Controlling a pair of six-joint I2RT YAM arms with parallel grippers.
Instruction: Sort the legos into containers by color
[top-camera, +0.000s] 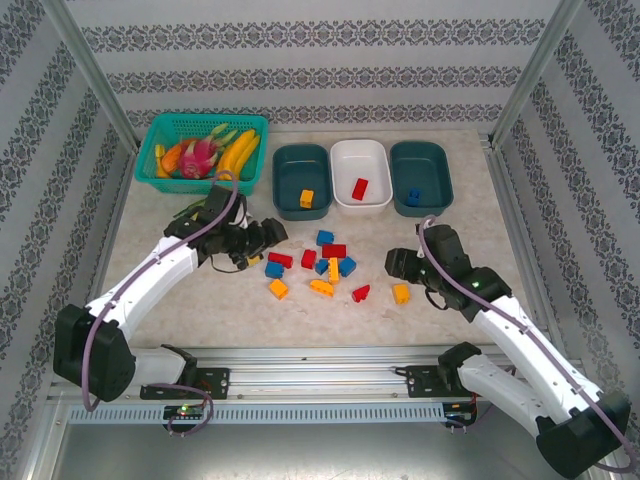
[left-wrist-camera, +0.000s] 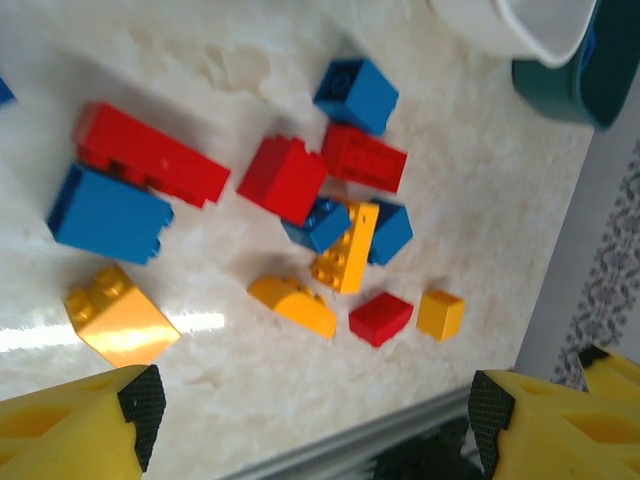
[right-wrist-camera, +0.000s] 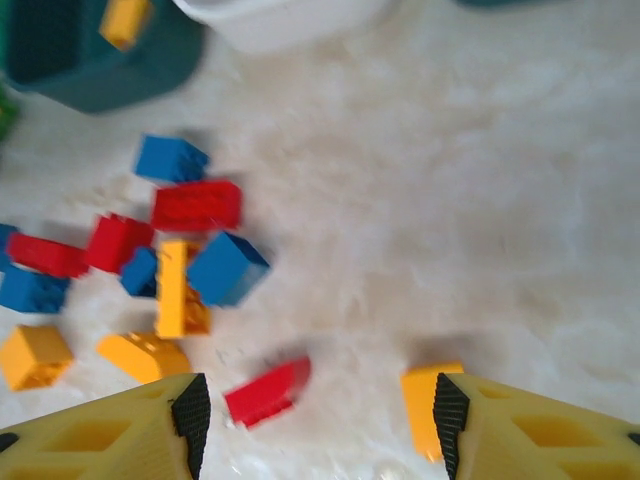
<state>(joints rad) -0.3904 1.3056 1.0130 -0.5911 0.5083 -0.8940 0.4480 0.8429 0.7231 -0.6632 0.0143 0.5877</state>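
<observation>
Blur softens both wrist views, so the studs on the bricks are hard to read. My right gripper (right-wrist-camera: 315, 430) hangs partly open and holds nothing. Only the tips of its yellow fingers (right-wrist-camera: 100, 430) are in frame; the rest is cut off at the bottom edge. A small red plastic brick (right-wrist-camera: 267, 392) lies on the pale marbled table (right-wrist-camera: 480, 200) in the gap between them. A yellow-orange brick (right-wrist-camera: 428, 395) sits right against one black pad; whether it touches, I cannot tell.

My left gripper (left-wrist-camera: 310, 430) is spread wider and is empty too, with its fingers cropped at the lower corners. It sits above the table at the left end of the pile.

Between my two arms lie the loose legos (top-camera: 325, 262), red, blue and yellow-orange. Several in the middle are packed so close that their outlines run together. At the left end a long red brick (left-wrist-camera: 150, 155) rests against a chunky blue brick (left-wrist-camera: 105, 212).

Beyond the pile three shallow tubs stand side by side, cropped to slivers at the top of the wrist views. The left dark teal plastic tub (top-camera: 285, 160) holds one yellow-orange piece and the white plastic tub (top-camera: 345, 155) one red. The right dark teal tub (top-camera: 435, 160) holds one blue, dim against its floor. At the far left corner stands a turquoise mesh basket (top-camera: 160, 140) of toy fruit.
</observation>
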